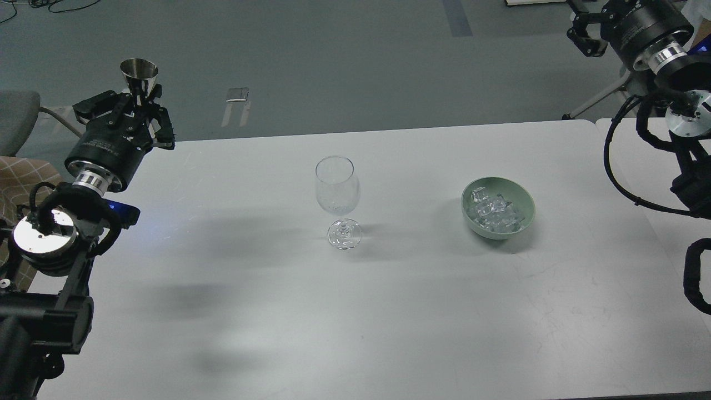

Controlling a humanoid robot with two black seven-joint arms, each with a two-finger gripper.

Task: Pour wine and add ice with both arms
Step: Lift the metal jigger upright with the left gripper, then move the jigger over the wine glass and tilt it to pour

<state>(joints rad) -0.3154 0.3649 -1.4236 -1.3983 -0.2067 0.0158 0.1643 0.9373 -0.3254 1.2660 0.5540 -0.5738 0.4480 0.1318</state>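
A clear stemmed wine glass [337, 189] stands upright at the middle of the white table [355, 311]. To its right, a pale green bowl [525, 201] holds several clear ice cubes [492, 212]. My left gripper [141, 101] is raised over the table's far left corner, shut on a small silver metal cone cup [139, 73] held upright. My right gripper [584, 32] is high at the top right, past the table's far edge, partly cut off by the frame; I cannot tell its fingers apart.
A grey chair [16, 119] and a checked cushion [22, 172] stand left of the table. A second white surface [633, 155] adjoins at the right, under my right arm's cables. Grey floor lies beyond.
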